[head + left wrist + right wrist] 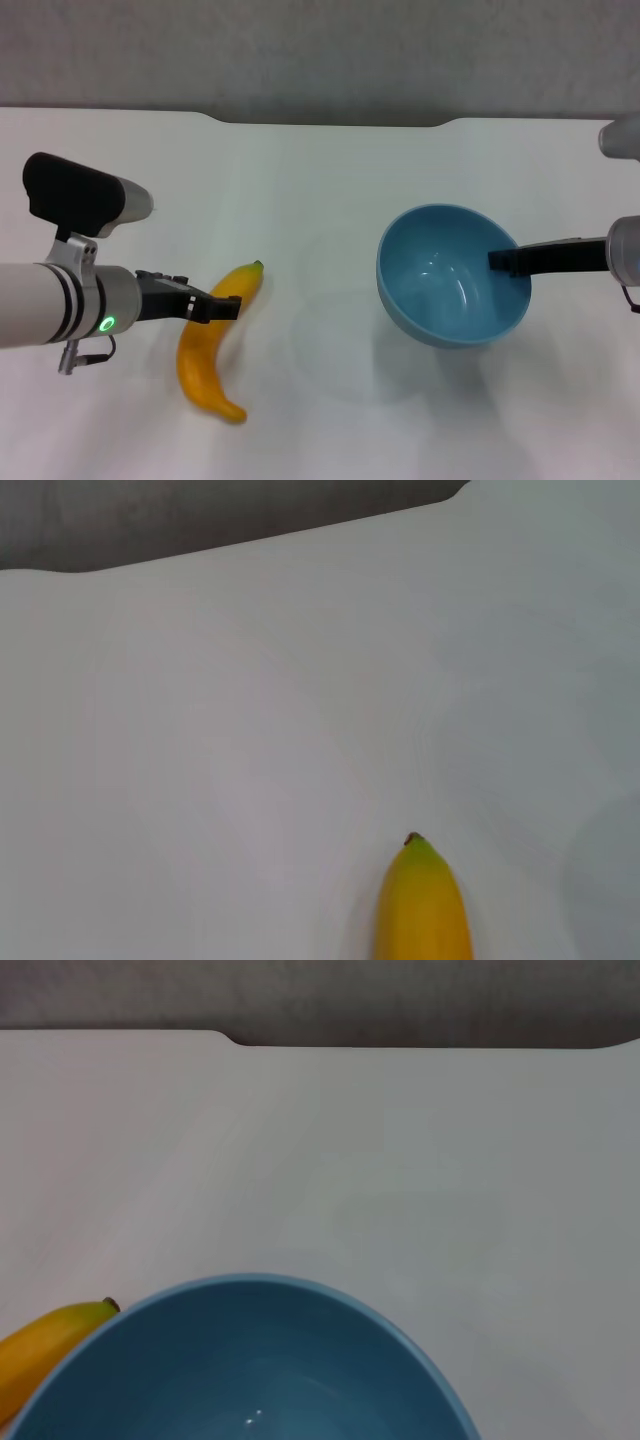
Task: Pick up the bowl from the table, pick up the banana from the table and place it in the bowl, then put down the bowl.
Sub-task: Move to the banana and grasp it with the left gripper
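The light-blue bowl (452,290) is tilted and held a little above the white table (320,180), with its shadow below it. My right gripper (500,261) comes in from the right and is shut on the bowl's right rim, one dark finger inside it. The bowl's rim fills the bottom of the right wrist view (250,1360). The yellow banana (208,350) lies on the table at the left, its stem tip pointing away from me. My left gripper (222,306) reaches in from the left and is over the banana's upper half. The banana's tip shows in the left wrist view (422,905).
The table's notched far edge (330,122) runs in front of a grey wall. Bare white tabletop (320,330) lies between the banana and the bowl. The banana's tip also shows beside the bowl in the right wrist view (50,1345).
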`<state>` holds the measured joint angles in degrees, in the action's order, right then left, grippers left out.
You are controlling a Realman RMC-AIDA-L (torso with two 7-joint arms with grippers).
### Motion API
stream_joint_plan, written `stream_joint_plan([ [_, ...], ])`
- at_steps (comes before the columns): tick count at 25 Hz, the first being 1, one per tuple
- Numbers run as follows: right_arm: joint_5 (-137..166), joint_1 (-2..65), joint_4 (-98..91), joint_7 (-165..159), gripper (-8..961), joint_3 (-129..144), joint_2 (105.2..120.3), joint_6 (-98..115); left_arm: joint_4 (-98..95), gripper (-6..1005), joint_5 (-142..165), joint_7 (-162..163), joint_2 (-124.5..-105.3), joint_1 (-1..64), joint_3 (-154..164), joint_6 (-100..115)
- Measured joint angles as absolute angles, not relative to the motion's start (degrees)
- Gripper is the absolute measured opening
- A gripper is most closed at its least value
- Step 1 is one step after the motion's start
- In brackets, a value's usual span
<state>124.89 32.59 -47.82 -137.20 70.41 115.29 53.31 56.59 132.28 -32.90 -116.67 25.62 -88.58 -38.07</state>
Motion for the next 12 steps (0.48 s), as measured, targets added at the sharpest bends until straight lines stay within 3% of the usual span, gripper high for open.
stream_joint_plan([
  [12,124.02,32.59,-49.27,-137.54,25,71.65,115.31,53.36,50.24,891,133.66,-31.17,-116.89,28.16,-85.87,-34.58],
])
